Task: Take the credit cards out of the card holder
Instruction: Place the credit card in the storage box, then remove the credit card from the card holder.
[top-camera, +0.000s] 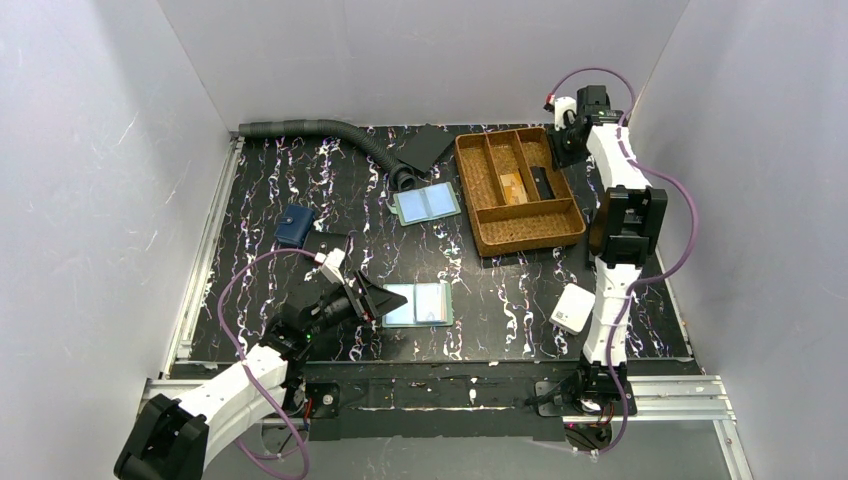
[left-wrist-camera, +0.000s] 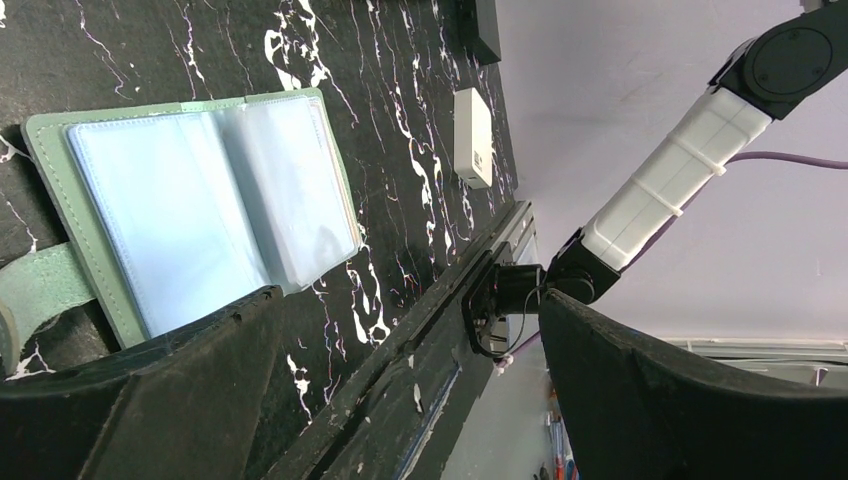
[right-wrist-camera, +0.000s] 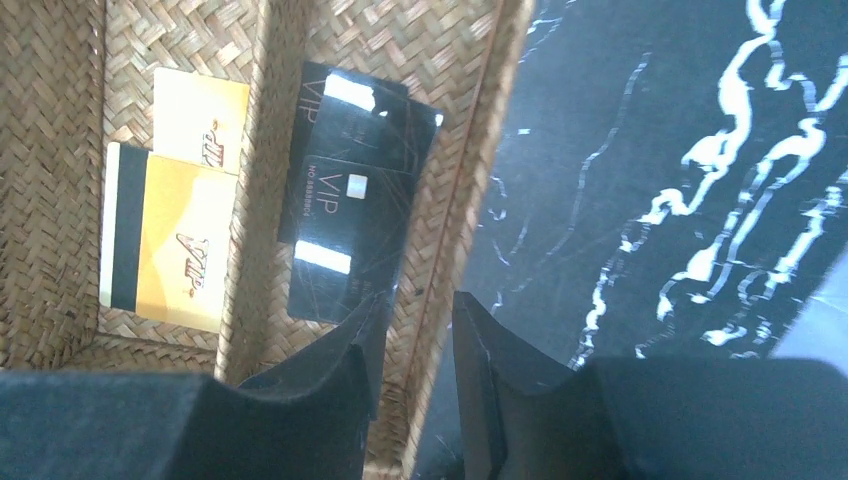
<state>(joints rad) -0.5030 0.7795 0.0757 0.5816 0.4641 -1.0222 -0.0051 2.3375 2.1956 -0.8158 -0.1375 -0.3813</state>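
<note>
Within the tray (right-wrist-camera: 470, 150), overlapping black credit cards (right-wrist-camera: 350, 230), lengthwise along its wall

Robot lab cell, white panel walls (top-camera: 420, 60), aluminium rails (top-camera: 670, 388), marbled tabletop (top-camera: 520, 290)

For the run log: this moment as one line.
left pincer open beside near wallet | right pincer open over basket rim | black cards in basket
</note>
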